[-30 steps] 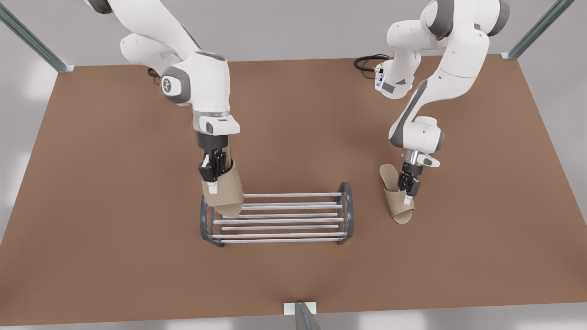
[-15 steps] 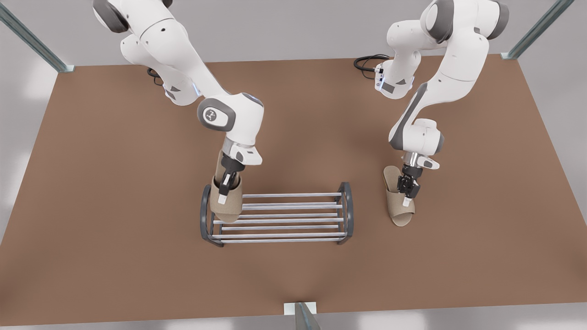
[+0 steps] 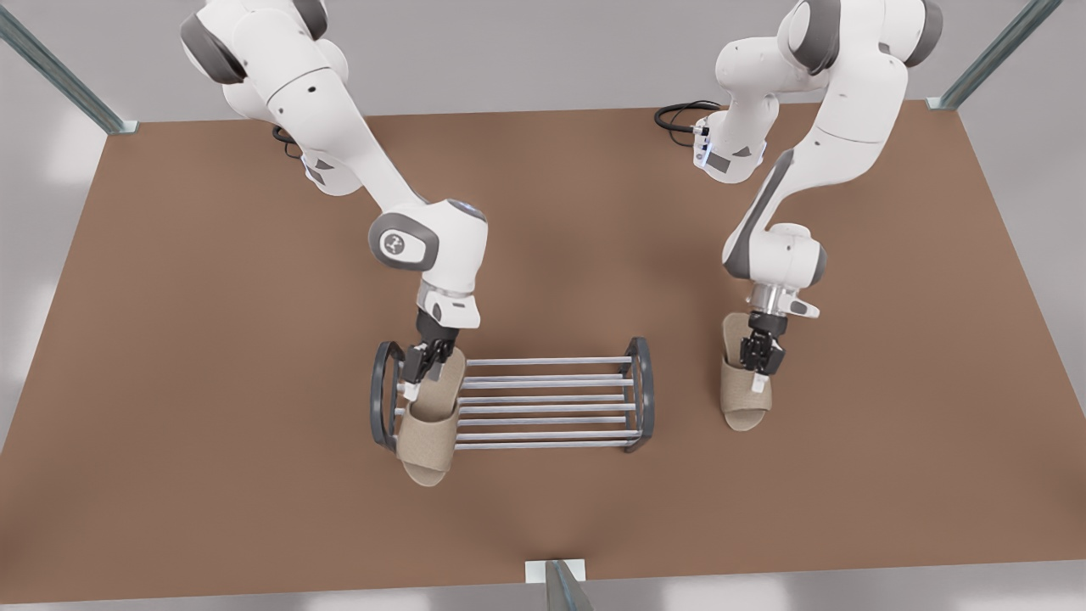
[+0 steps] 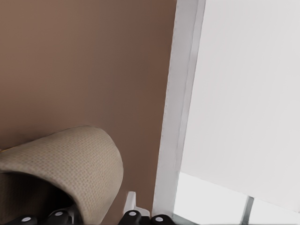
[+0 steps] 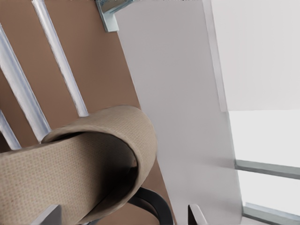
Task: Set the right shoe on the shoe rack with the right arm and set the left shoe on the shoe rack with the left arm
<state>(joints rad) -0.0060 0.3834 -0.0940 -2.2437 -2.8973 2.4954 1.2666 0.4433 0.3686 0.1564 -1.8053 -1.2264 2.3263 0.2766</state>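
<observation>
Front view's left side first: right gripper [image 3: 422,371] now low over the left end of the shoe rack [image 3: 640,395], with the right shoe [image 3: 428,428] no longer hanging toe-down above the bars as half a second ago but laid flat across them, heel toward the top of the frame and open toe sticking out past the rack's lower edge, over the table [image 3: 212,339]. Cannot tell whether that hand is clamped on the strap or has let go. Seen from the right wrist view, woven strap [image 5: 93,154] close up, silver bars [image 5: 61,61] running behind it. Probably means the first placement is down or nearly so, though the overhanging toe looks like a tipping risk once released. Further to the right of the frame, well apart from the rack: left gripper [image 3: 758,365] closed tight on the strap of the left shoe [image 3: 745,397], now turned from a slant to nearly straight up and down in the picture and shifted a little, toe toward the bottom. Bare table behind the strap in the left wrist view [image 4: 61,159]. Second shoe not yet carried across to the rack.
</observation>
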